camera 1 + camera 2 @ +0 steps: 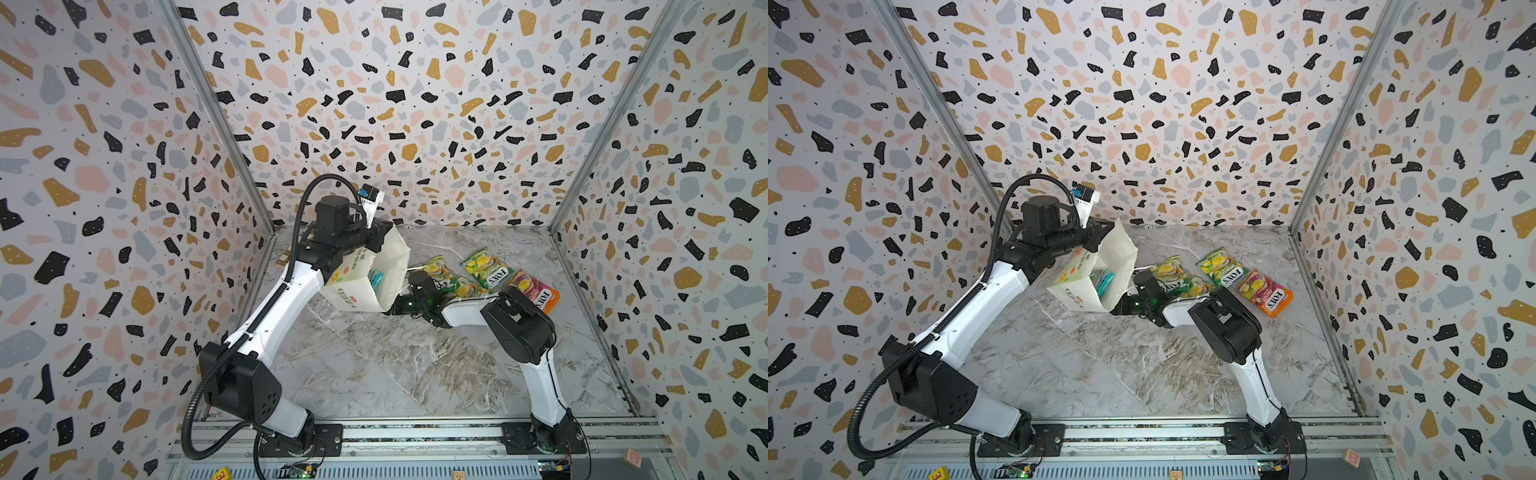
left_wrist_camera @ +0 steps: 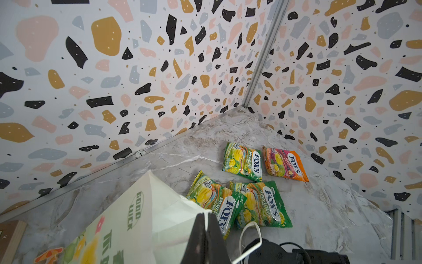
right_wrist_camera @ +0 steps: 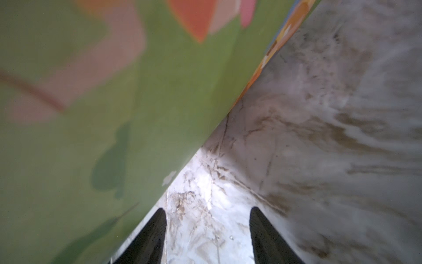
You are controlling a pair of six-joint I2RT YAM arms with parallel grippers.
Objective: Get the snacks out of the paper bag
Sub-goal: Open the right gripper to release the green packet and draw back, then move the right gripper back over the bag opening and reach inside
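Four snacks lie out on the marble table [image 1: 374, 365] in both top views: a pink-orange snack [image 1: 536, 291], a lone green snack [image 1: 484, 268] just beside it, and two more that overlap, the green snack by the bag [image 1: 436, 266] and the front green snack [image 1: 467, 286]. The right arm covers part of those two. One more, a teal snack [image 1: 375, 277], sits inside the paper bag [image 1: 353, 286]. The bag is tipped on a slant, with its open mouth toward the right arm. The left gripper [image 1: 384, 235] is up at the bag's top edge, and the right gripper [image 1: 391, 311] is low down at the bottom edge of the mouth, with its tips hidden. The same things show again here: bag [image 1: 1079, 289], teal snack [image 1: 1102, 280], pink-orange snack [image 1: 1264, 293]. From the left wrist camera, the left gripper [image 2: 206, 235] is squeezed tight on the bag's white rim, holding the bag [image 2: 137, 217]. Past it lie the green snack by the bag [image 2: 217, 201], the front green snack [image 2: 262, 205], the lone green snack [image 2: 243, 161] and the pink-orange snack [image 2: 284, 163]. A wooden thing [image 2: 11, 237] peeks in at the edge. From the right wrist camera, the right gripper [image 3: 207, 210] has its two black fingers [image 3: 155, 240] spread apart, with only bare table [image 3: 319, 137] between them. It holds nothing. The bag's green flowered side [image 3: 91, 114] is very close and blurry, just beside one finger.
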